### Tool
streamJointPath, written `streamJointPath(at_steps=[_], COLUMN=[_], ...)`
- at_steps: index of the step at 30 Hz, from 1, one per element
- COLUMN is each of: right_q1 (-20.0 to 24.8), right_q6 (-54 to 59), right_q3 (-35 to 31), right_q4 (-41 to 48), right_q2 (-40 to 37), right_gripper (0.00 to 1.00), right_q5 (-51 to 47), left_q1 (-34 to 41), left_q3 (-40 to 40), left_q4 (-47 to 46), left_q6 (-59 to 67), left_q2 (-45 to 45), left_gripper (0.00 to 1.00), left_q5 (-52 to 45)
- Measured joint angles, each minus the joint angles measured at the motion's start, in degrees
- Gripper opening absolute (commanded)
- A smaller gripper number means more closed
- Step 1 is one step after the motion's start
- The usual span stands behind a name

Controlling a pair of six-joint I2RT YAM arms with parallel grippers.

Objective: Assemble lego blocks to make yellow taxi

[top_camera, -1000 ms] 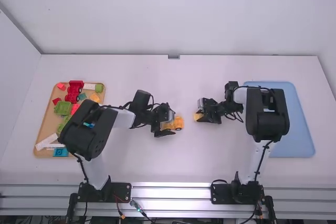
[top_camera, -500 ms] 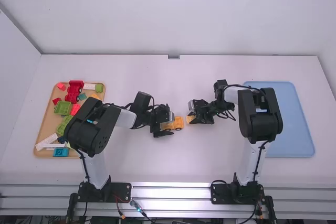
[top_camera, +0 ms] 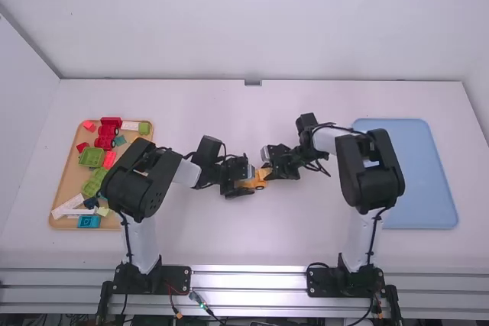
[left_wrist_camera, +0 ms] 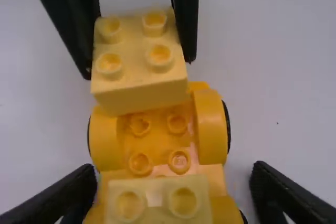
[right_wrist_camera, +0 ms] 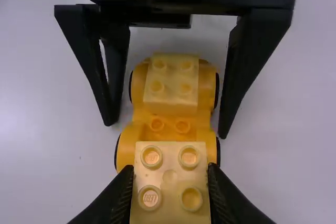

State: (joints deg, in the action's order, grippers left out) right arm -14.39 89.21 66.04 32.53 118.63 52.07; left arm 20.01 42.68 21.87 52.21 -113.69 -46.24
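Left gripper (right_wrist_camera: 167, 128) was held open, fingers astride the orange-yellow plastic wheeled base (left_wrist_camera: 157, 132) on the white table (top_camera: 260, 238). One pale-yellow studded block (right_wrist_camera: 171, 81) was seated (half done, presumably). Another yellow block (left_wrist_camera: 139, 90), pinched by the right gripper (right_wrist_camera: 170, 170) over the other end, apparently needed to be pressed on.

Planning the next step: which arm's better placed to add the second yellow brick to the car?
Probably right: its end effector grips that brick near bare studs on the car; the left end effector stands open around it.
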Motion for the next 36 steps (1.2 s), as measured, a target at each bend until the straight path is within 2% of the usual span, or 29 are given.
streamJointPath(at_steps=[9,16,19,26,36], right_q1=[-0.8,-1.0,-2.0,-4.2,-4.9], right_q6=[-1.2,-4.2,-5.3,-13.2,-16.8], right_q3=[0.0,0.0,0.0,0.1,0.2], right_q4=[-0.4,-1.2,-1.3,-7.4,-8.5], right_q2=[0.0,0.0,0.0,-0.3,-0.4], right_gripper=[0.19,0.15,0.08,0.06,0.04], right_q5=[2.1,2.2,1.6,-2.4,-3.6], left_q1=[0.0,0.0,0.0,-0.2,-1.2], left_q3=[0.0,0.0,0.0,0.0,0.0], left_q4=[-0.2,-0.1,-0.1,0.0,-0.6], left_q6=[0.8,1.8,1.8,0.7,0.3], left_q2=[0.0,0.0,0.0,0.0,0.0], left_gripper=[0.41,0.43,0.42,0.40,0.38], left_q5=[0.0,-0.2,-0.1,0.3,0.1])
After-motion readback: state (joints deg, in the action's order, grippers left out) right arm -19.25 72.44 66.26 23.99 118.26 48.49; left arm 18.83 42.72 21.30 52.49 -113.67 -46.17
